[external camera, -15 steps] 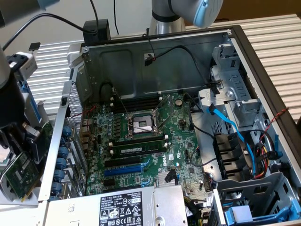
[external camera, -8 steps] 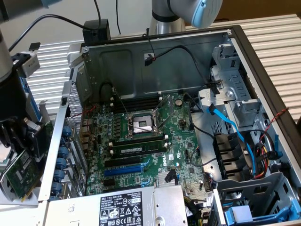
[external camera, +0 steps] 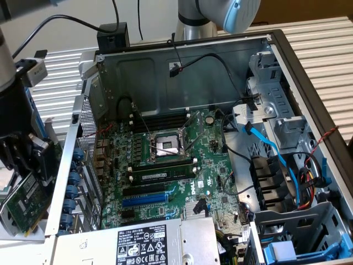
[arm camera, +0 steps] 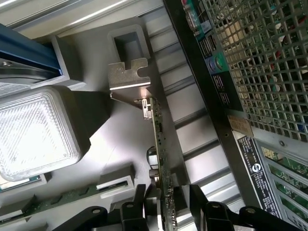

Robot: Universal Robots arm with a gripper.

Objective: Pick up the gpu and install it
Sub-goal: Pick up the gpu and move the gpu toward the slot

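One tool [external camera: 28, 168] [arm camera: 167, 204] pinches one gpu [external camera: 22, 205] [arm camera: 157, 139] between its jaws. In the exterior view the card hangs outside the one computer case [external camera: 165, 72], at eight o'clock from the single motherboard [external camera: 209, 160]. The wrist view shows the card edge-on with its one steel bracket [arm camera: 127, 77]; the exterior view gives its green face.
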